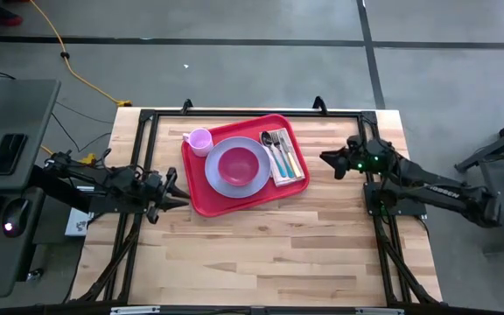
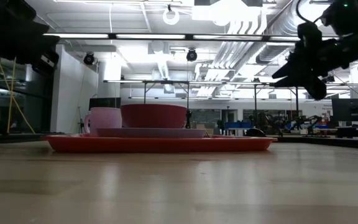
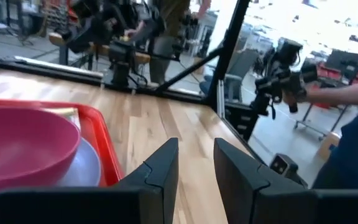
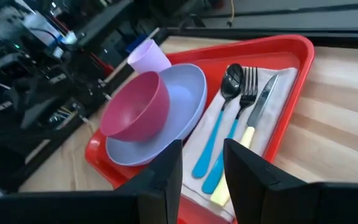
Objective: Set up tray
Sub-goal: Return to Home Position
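The red tray (image 1: 201,194) lies flat on the wooden table, turned a little askew. On it rest a lavender plate (image 1: 258,178) with a pink bowl (image 1: 237,164) in it, a pink cup (image 1: 199,141) at the tray's far left corner, and a white napkin (image 1: 290,168) carrying a spoon, fork and knife (image 4: 241,106). My left gripper (image 1: 180,194) is open, raised beside the tray's left near corner. My right gripper (image 1: 327,159) is open, raised off the table just right of the tray. In the low view the tray (image 2: 160,144) sits centre with my right gripper (image 2: 300,68) above right.
A black frame (image 1: 261,112) runs around the table's edges. Bare wood (image 1: 269,254) stretches across the near half of the table. A desk with a phone and keyboard (image 1: 7,157) stands to the left. A person (image 3: 353,137) stands beyond the table's edge in the left wrist view.
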